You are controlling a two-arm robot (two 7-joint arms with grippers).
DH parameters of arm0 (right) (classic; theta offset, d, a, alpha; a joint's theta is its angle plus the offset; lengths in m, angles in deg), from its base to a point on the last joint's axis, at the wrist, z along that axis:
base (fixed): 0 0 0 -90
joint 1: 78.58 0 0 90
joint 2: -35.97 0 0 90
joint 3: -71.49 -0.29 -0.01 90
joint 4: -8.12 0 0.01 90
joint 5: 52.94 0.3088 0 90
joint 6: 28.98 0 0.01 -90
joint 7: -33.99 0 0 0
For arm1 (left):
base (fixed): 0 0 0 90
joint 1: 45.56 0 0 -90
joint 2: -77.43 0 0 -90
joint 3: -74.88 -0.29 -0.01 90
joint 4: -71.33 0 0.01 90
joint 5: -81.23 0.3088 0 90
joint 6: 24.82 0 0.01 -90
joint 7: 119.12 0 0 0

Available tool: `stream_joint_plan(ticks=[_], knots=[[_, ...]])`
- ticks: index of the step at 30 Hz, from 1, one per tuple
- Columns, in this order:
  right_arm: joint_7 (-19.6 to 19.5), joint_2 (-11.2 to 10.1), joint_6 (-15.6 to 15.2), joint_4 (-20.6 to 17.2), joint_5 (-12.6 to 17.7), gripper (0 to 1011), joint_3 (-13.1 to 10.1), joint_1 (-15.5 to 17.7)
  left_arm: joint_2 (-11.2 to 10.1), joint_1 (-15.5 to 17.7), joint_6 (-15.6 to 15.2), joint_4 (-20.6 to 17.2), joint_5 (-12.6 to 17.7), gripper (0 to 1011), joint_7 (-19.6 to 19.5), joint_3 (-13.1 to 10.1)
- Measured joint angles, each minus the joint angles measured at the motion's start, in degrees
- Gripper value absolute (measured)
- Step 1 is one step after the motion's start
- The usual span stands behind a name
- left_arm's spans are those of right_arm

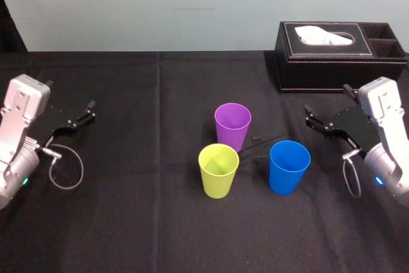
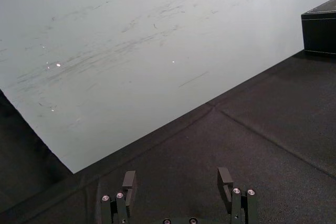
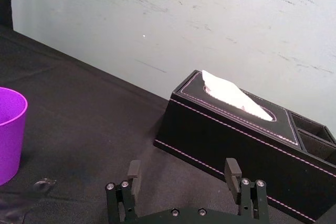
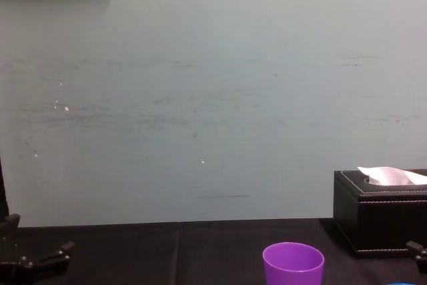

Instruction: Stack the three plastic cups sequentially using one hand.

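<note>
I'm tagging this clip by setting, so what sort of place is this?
Probably a lab robot test bench: black-clothed table against a pale wall, holding a purple cup, yellow-green cup, blue cup and tissue box, with left gripper and right gripper parked at its sides.

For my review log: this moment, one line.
purple cup, yellow-green cup, blue cup: unstacked | left gripper: open, parked | right gripper: open, parked

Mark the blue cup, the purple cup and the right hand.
blue cup (image 1: 288, 176): head view, outer wall.
purple cup (image 1: 232, 139): head view, outer wall.
right hand (image 3: 182, 167): right wrist view, midway between its open fingertips.
</note>
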Motion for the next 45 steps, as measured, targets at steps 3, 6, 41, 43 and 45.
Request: stream_joint_plan(ticks=[3, 6, 41, 43, 45], knots=[[0.0, 0.0, 0.0, 0.0, 0.0, 1004, 0.0, 0.0, 0.0, 0.0, 0.0, 0.0, 0.0, 1011, 0.0, 0.0], [0.0, 0.0, 0.0, 0.0, 0.0, 1004, 0.0, 0.0, 0.0, 0.0, 0.0, 0.0, 0.0, 1011, 0.0, 0.0], [0.0, 0.0, 0.0, 0.0, 0.0, 1004, 0.0, 0.0, 0.0, 0.0, 0.0, 0.0, 0.0, 1011, 0.0, 0.0], [0.0, 0.0, 0.0, 0.0, 0.0, 1004, 0.0, 0.0, 0.0, 0.0, 0.0, 0.0, 0.0, 1011, 0.0, 0.0], [0.0, 0.0, 0.0, 0.0, 0.0, 1004, 0.0, 0.0, 0.0, 0.0, 0.0, 0.0, 0.0, 1011, 0.0, 0.0]])
